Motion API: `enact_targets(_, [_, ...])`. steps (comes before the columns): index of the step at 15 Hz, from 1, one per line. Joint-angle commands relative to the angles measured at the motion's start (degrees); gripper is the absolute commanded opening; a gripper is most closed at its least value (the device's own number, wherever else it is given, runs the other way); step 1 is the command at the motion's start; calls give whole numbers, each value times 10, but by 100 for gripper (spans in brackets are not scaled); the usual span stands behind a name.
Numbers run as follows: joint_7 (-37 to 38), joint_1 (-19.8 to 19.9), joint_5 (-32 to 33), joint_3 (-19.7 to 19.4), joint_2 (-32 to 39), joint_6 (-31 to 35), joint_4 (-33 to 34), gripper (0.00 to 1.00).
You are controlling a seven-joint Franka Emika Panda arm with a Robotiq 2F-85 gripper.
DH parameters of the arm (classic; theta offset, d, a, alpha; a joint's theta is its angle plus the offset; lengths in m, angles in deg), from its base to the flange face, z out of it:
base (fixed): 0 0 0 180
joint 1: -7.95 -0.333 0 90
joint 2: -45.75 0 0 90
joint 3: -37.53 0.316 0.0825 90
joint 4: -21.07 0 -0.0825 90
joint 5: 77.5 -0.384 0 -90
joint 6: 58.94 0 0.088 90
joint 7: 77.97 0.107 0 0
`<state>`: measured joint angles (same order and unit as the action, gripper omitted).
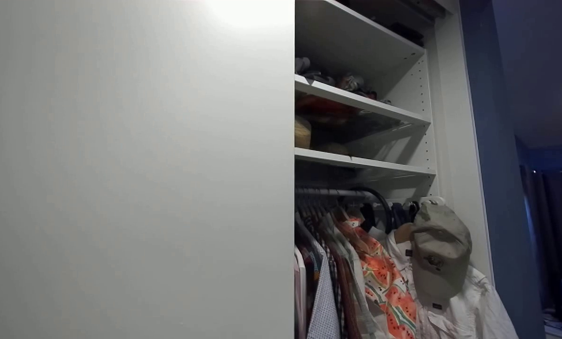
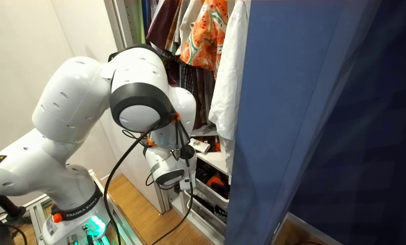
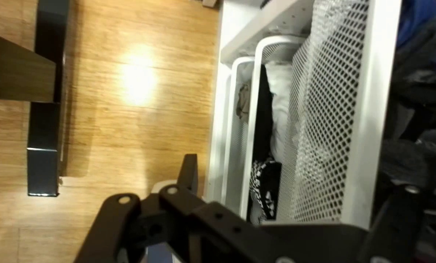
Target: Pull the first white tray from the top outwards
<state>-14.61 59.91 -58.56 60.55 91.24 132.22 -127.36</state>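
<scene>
In the wrist view a black bar (image 3: 44, 124) is well apart from the top tray (image 3: 371, 120), off to its left, with wooden floor (image 3: 130, 135) between them. The jaws are spread wide, astride the top tray's front: one side hangs left of it, seen against the floor, the other right of it, over dark fabric (image 3: 415, 157) inside. I cannot tell whether either side touches. Left of the top tray, and below it, come a middle tray (image 3: 252, 124) holding black cloth (image 3: 264, 120) and white cloth (image 3: 280, 95) and then a bottom tray. The top tray's front rim, its longest edge in sight, runs almost straight up and down the view, its upper end leaning right; the mesh front faces left, towards the floor. The depth runs out of frame, so the long axis is uncertain.

In an exterior view the robot arm (image 2: 138, 64) is left of the top tray; clothes (image 2: 206, 37) hang above the tray, a white shelf (image 2: 216, 160) just over it. There the rim slants down to the right, as far as a blue panel (image 2: 274, 119).
</scene>
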Motion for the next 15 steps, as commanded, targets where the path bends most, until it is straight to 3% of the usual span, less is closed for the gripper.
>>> enact_targets(1, [-85,37,-89,44,9,-111,-13,100])
enact_targets(4, [-131,-8,-200,27,-23,-194,-31,100])
enact_targets(7, [-144,-59,-302,5,-64,-232,-47,100])
enact_targets(9, [-148,-87,-368,2,-74,-202,-55,100])
enact_targets(11, [-154,-83,-432,34,-92,-103,-84,100])
enact_targets(14, [-132,-65,-452,77,-131,9,-131,100])
enact_targets(15, [-147,-85,-480,71,-116,26,-101,100])
